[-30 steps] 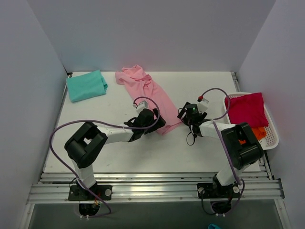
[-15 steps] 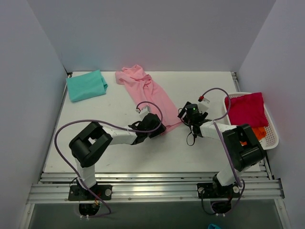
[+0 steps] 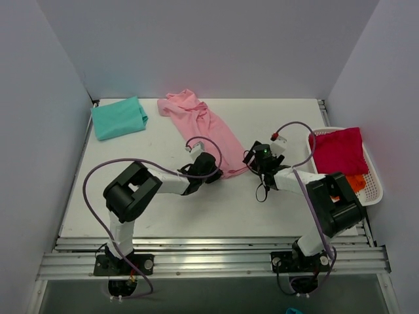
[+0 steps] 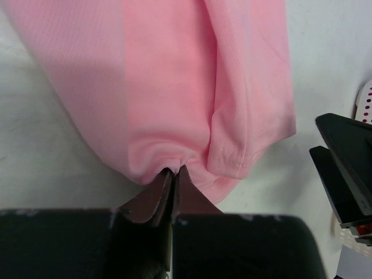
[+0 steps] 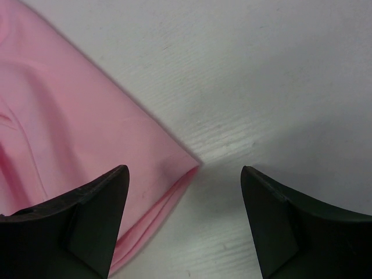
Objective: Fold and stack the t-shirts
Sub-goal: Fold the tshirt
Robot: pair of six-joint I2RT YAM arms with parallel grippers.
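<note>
A light pink t-shirt (image 3: 203, 127) lies stretched diagonally across the table's middle. My left gripper (image 3: 213, 173) is shut on its near hem; in the left wrist view the cloth (image 4: 174, 87) puckers where the left gripper (image 4: 174, 170) pinches it. My right gripper (image 3: 252, 161) hovers open at the shirt's right near corner. In the right wrist view that corner (image 5: 174, 168) lies between the spread fingers of the right gripper (image 5: 183, 174), touching neither. A folded teal t-shirt (image 3: 118, 117) rests at the back left. A crimson t-shirt (image 3: 338, 150) and an orange one (image 3: 357, 181) lie in the basket.
The white mesh basket (image 3: 374, 191) sits at the table's right edge, just beyond the right arm. Grey walls close in on the left, back and right. The right gripper's dark fingers (image 4: 343, 168) show at the right of the left wrist view.
My left gripper has gone from open to shut, pinching the pink t-shirt's near hem, and its elbow has shifted right. The right arm has stayed still and open.
</note>
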